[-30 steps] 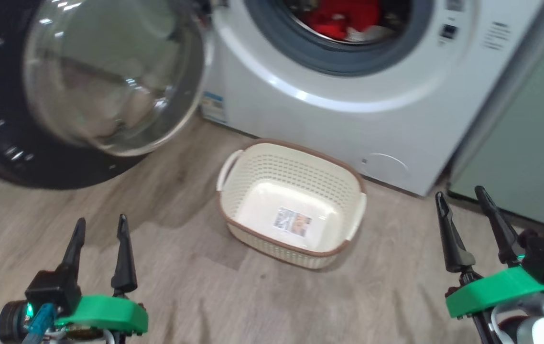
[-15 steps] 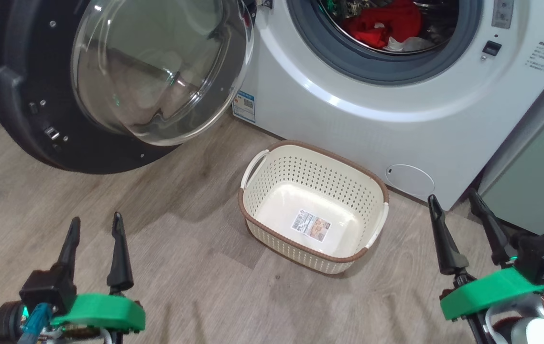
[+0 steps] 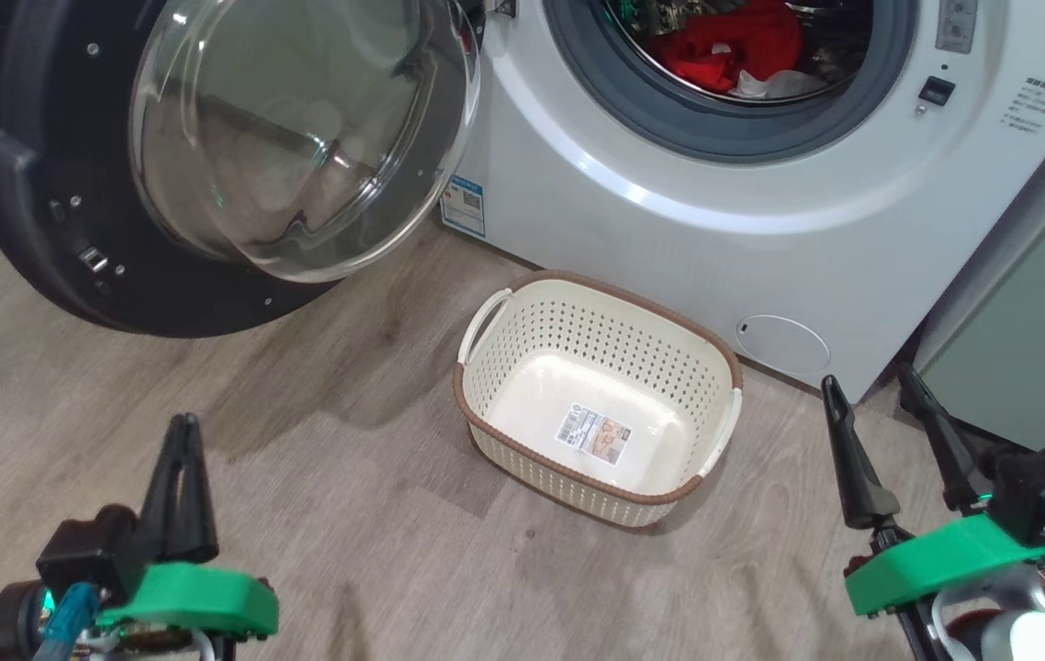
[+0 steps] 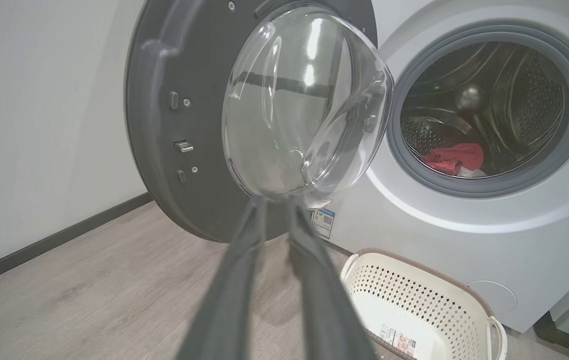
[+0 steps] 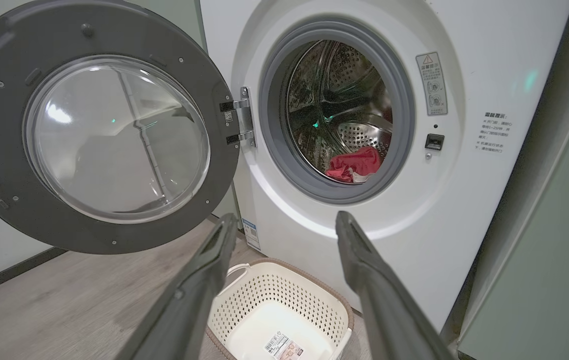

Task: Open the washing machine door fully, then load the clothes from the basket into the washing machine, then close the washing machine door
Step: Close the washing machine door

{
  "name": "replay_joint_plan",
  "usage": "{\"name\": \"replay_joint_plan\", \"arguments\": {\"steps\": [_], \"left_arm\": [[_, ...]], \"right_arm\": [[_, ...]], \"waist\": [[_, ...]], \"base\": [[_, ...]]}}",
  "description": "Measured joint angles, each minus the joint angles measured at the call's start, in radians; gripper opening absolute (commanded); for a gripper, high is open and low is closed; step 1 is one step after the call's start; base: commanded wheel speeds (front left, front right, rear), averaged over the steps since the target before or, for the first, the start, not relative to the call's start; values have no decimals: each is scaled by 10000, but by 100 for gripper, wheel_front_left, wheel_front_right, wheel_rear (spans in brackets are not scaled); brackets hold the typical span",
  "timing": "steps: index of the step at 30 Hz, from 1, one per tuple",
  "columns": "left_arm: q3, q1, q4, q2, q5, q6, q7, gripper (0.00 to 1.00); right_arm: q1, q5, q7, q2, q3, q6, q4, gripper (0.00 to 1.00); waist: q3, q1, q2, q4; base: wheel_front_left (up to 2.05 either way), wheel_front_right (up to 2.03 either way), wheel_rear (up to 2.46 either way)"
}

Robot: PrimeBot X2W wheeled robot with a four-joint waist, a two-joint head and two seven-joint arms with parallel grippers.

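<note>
Before the washing machine (image 3: 669, 248) sits the basket (image 3: 522, 341), door (image 3: 27, 239) open leftward; left jaws together, right jaws apart

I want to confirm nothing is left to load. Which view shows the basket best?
Head view: the whole basket shows from above, its floor bare but for a paper label. Left wrist view catches part of it at the lower right; right wrist view cuts off its near end.
</note>
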Motion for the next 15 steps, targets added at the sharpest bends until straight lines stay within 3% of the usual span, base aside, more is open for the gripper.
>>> {"name": "replay_joint_plan", "arguments": {"steps": [10,15], "left_arm": [[188,63,-96,-8,-46,13,0,0],[826,-7,-995,-77,-508,-201,-2,0]], "right_arm": [[2,6,0,0,-10,0,-6,100],[3,-4,38,0,-31,0,-71,100]], "waist": [[12,0,0,97],[79,0,0,123]], "base": [[0,0,0],[0,0,0]]}}
